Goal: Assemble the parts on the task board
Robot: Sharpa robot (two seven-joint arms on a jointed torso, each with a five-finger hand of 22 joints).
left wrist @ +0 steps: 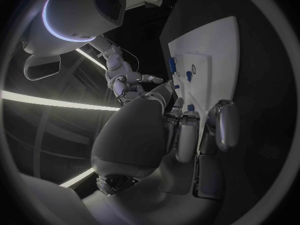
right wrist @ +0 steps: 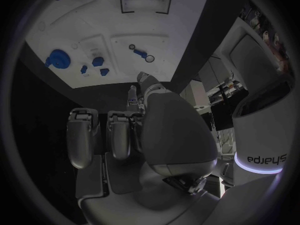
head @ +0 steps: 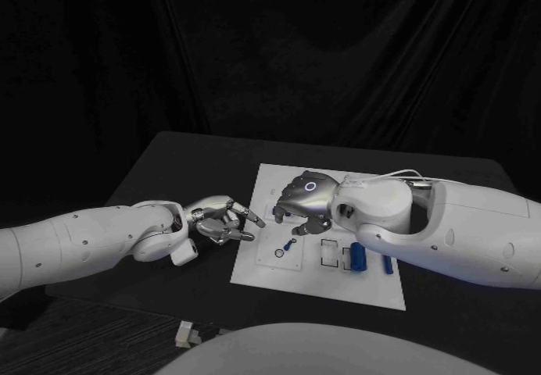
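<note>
The white task board [head: 295,275] lies in the middle of the black table. On it near its front are a long blue part [head: 359,256], a slimmer blue part [head: 387,264] and a small blue part [head: 290,244] beside a ring. My right hand [head: 302,201] hovers over the board's middle, fingers curled in with nothing seen in them [right wrist: 119,135]. Beyond its fingers I see a round blue part [right wrist: 57,59] and several small blue pieces [right wrist: 98,61] on the board [right wrist: 125,25]. My left hand [head: 220,221] sits at the board's left edge, fingers curled [left wrist: 184,135], holding nothing visible.
A small white object [head: 186,334] lies near the table's front edge. Two outlined rectangular slots [head: 331,251] sit on the board next to the long blue part. A thin cable [head: 395,175] runs over my right forearm.
</note>
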